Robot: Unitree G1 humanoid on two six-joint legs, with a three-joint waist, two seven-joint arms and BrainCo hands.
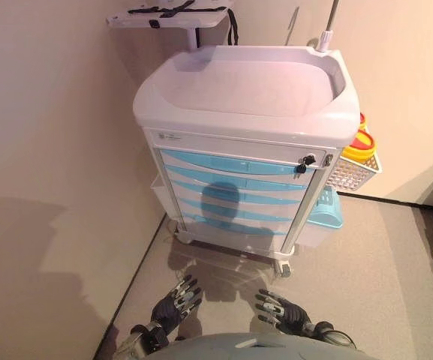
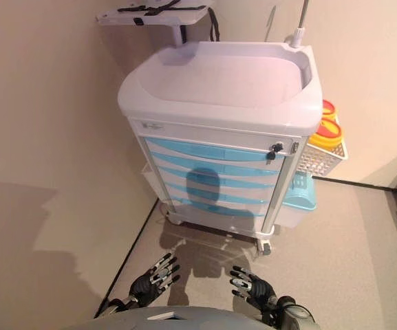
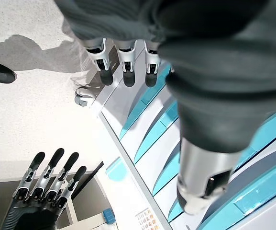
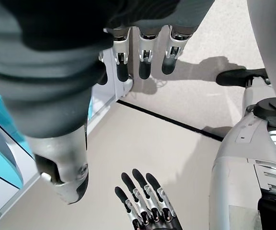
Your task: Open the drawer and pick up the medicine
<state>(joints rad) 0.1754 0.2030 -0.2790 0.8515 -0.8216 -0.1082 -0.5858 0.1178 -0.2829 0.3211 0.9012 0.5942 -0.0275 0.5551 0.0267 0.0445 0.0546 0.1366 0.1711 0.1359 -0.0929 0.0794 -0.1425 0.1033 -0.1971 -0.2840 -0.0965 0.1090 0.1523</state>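
Blue drawers (image 1: 235,184) of the cart at frame centre sit closed (medicine unseen), so both spread, empty robot hands, left robot hand (image 1: 177,300) and right robot hand (image 1: 284,310), at the bottom edge, must first reach forward

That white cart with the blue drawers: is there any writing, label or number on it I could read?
No text can be read.
Small label on the white cart with blue drawers, upper front left: too small to read.
Colourful printed sticker on the cart's side, left wrist view: blurred, unreadable.
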